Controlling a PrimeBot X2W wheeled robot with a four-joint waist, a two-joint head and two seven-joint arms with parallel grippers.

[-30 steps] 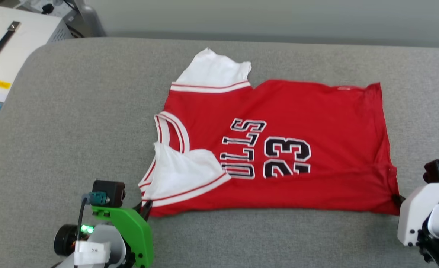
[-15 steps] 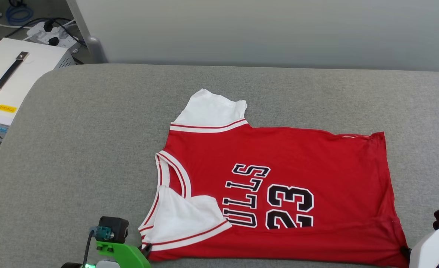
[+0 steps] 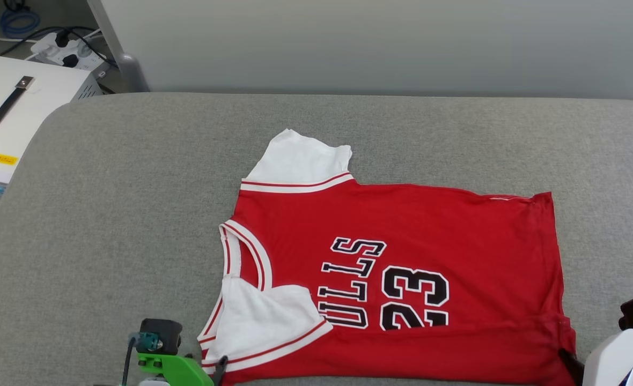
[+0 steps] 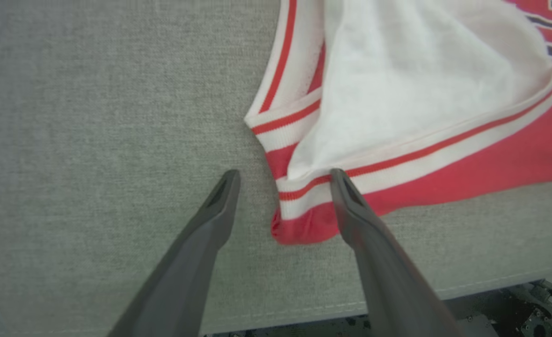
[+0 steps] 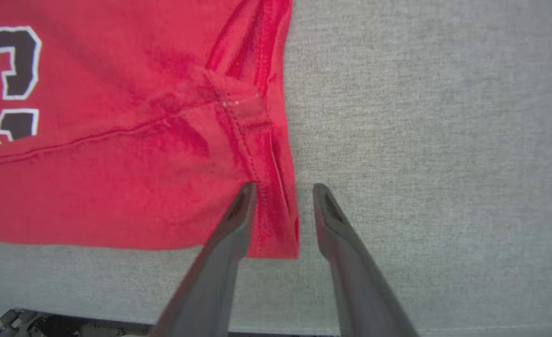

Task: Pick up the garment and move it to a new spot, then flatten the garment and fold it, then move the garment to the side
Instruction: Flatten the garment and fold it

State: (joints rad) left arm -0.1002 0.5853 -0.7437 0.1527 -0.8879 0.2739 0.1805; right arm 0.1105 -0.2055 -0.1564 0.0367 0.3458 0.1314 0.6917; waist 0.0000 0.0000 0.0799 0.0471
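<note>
- The red "BULLS 23" jersey (image 3: 402, 241) lies spread on the grey fabric-covered bench (image 3: 112, 203). It spans the gap between the two hands, collar end at the left hand and hem end at the right.
- Its near sleeve (image 3: 265, 316) is turned in over the chest and hides the first letter. A red strip along the hands' side overlaps the foot of the numerals, so I judge a first lengthwise fold is already laid. The far sleeve (image 3: 300, 158) sticks out on the side away from the hands, not yet tucked.
- The left hand (image 4: 283, 175) has its fingers wide apart, straddling the jersey's shoulder corner — nothing is clamped.
- The right hand (image 5: 284, 187) is also parted. One finger lies over the hem corner, the other on bare bench just past the edge, and the cloth sits loose between them.
- Each hand sits at one end corner of the same long edge — probably because pulling from both ends keeps that edge taut and straight.
- Well beyond the left hand, off the bench, stand a white case with a black handle (image 3: 21, 107) and a power strip (image 3: 61, 45).
</note>
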